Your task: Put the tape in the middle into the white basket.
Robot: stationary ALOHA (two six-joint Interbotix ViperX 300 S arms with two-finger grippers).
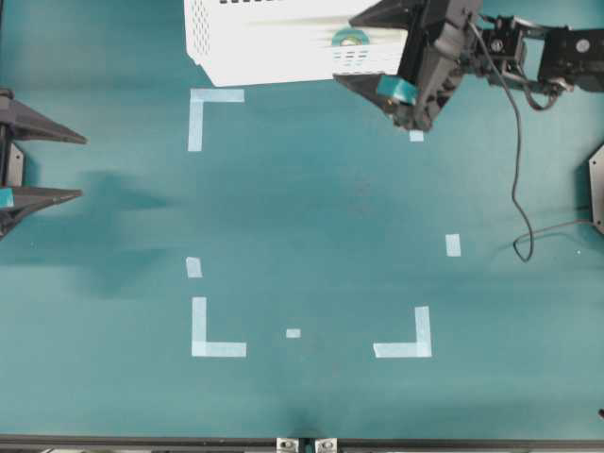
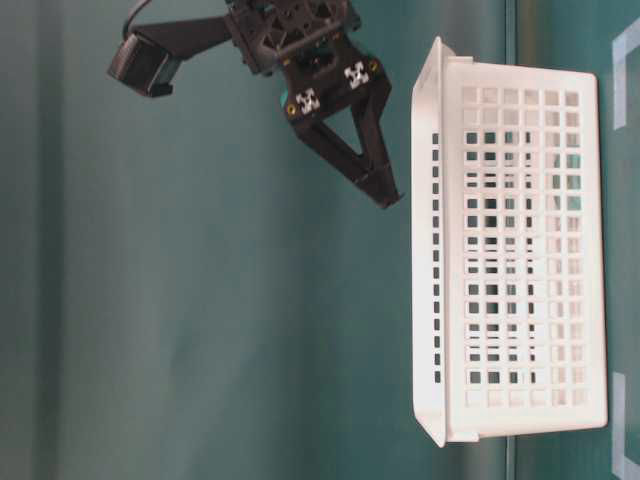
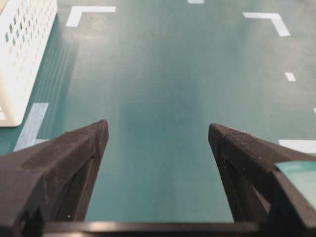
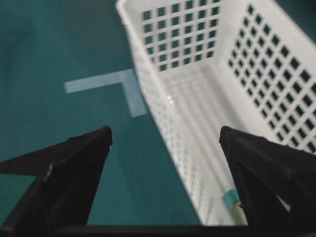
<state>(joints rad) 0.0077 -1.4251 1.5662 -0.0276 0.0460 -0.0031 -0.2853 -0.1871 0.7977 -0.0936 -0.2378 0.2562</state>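
Tape (image 1: 350,39) lies inside the white basket (image 1: 245,57); both end effectors, left (image 1: 38,165) and right (image 1: 401,85), gape wide, empty.

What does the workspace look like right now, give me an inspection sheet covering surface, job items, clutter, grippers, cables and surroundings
Surface: teal table with pale tape corner marks and small pale strips.
Job's things: white basket at the far edge of the overhead view; the tape roll lies inside it, near the end by the right arm, also partly seen in the right wrist view.
Clutter: nothing seen.
Grippers: left gripper open and empty, at the left edge of the table; right gripper open and empty, above the basket's end.
Cables: black cable hangs from the right arm and curls onto the table.
Surroundings: two metal brackets on the near table edge.
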